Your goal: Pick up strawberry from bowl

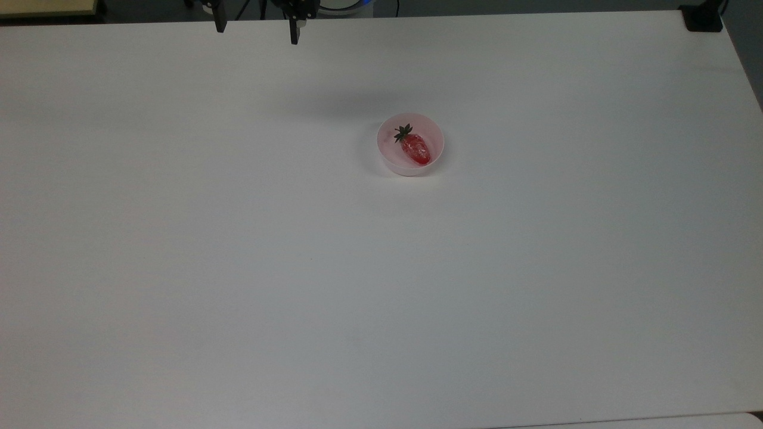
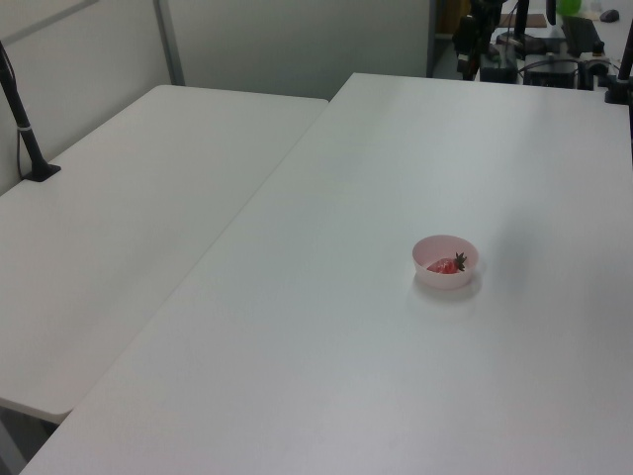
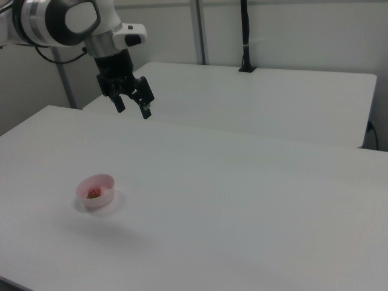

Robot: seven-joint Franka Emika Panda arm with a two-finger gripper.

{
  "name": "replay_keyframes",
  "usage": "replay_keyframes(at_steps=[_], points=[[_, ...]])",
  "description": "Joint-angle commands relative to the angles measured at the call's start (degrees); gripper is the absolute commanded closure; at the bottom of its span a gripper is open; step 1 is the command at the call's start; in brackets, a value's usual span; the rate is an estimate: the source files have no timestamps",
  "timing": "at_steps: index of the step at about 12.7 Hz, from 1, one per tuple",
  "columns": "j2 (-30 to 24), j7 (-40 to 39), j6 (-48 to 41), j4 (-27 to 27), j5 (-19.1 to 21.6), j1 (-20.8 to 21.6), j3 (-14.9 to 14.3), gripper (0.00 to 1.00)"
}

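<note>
The white arm reaches in from the right view's upper left, its wrist bent downward, and the gripper below it hangs with both black fingers spread apart, holding nothing.

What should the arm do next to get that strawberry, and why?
Probably travel sideways until it is above the bowl, then descend. The gripper hangs high with fingers spread and empty, well away from the bowl, and the strawberry lies inside, uncovered from above.

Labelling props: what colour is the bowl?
Pale pink bowl, clearest in the top view.
</note>
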Motion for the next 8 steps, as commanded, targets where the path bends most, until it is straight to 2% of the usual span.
replay_keyframes(at_steps=[1, 8], points=[[-0.4, -1.3, 0.0, -0.5, 1.2, 1.0, -0.5, 0.0], [-0.4, -1.8, -0.3, -0.6, 1.2, 1.0, -0.5, 0.0]])
